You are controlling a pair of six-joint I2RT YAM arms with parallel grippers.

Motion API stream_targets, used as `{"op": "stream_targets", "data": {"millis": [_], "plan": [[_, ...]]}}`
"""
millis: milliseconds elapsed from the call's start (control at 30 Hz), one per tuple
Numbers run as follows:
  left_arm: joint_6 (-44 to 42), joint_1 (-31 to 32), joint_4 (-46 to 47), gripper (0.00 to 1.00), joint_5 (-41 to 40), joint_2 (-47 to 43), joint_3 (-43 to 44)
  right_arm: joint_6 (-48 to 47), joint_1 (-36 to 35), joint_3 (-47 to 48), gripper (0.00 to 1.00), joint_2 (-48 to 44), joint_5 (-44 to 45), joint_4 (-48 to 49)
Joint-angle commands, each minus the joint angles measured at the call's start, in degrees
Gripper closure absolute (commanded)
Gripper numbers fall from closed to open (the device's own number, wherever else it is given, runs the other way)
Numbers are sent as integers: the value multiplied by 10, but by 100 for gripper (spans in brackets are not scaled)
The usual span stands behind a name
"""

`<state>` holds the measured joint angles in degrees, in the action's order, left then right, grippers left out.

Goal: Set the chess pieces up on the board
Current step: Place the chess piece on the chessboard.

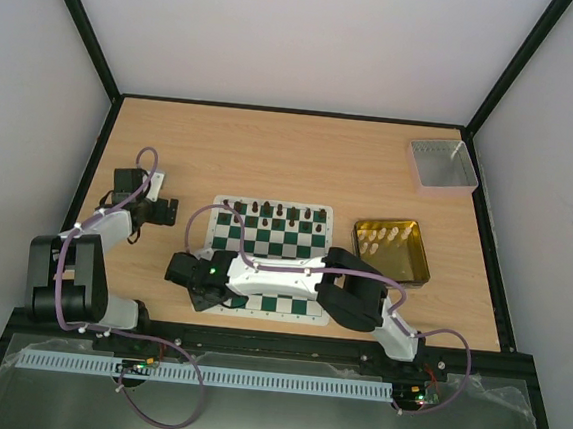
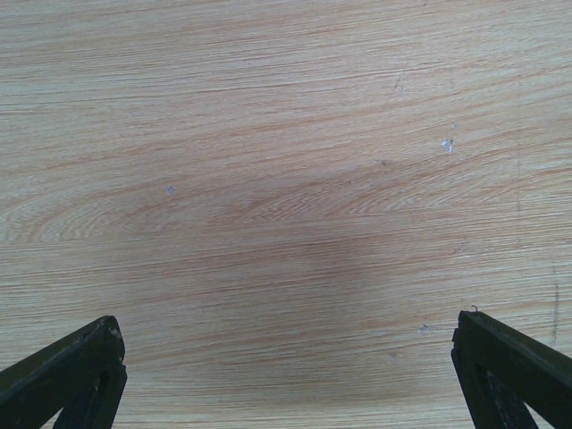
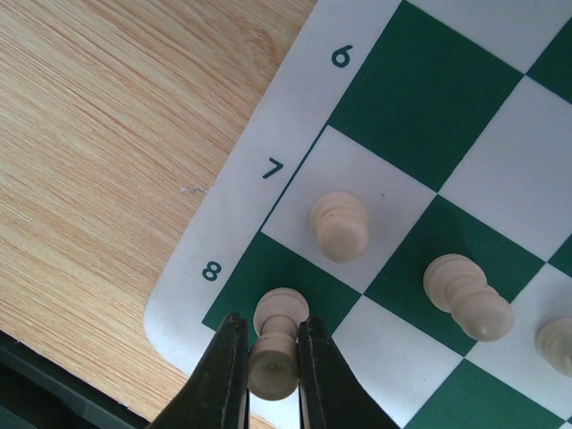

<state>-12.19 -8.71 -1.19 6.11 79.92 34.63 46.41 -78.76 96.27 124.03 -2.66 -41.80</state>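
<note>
Plainly the right claw (image 3: 272, 329) clamps a cream piece (image 3: 280, 315) upright at the board's (image 3: 234, 223) corner square beside the 8 (left claw (image 2: 286, 323) gapes empty, well away).

Light wooden table (image 1: 272, 153), evenly lit. Plain white walls (image 1: 302, 35) enclose it on three sides, edged by black corner struts (image 1: 85, 31).

- Board (image 1: 270, 235): near rows hidden beneath right arm (image 1: 281, 274).
- Edge cream piece (image 3: 559, 345): cut off by frame's right edge.
- Gripped cream piece (image 3: 275, 349): flanks masked by right end effector (image 3: 271, 325).
- Left end effector (image 2: 288, 335): only fingertips in frame.
- Pieces (image 1: 380, 238) in tin (image 1: 417, 276): too small to identify.
</note>
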Motion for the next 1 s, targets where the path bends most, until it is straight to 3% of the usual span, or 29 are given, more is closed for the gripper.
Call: {"op": "stream_targets", "data": {"millis": [0,533,967], "plan": [[0,-3,-5,0,9,7,8,-8,3,15,95,11,1,1],[-2,-3,-7,1,15,7,9,-5,4,16,79,8,3,-1],[-3,-3,-8,1,18,8,10,-9,4,18,79,10,-8,2]]}}
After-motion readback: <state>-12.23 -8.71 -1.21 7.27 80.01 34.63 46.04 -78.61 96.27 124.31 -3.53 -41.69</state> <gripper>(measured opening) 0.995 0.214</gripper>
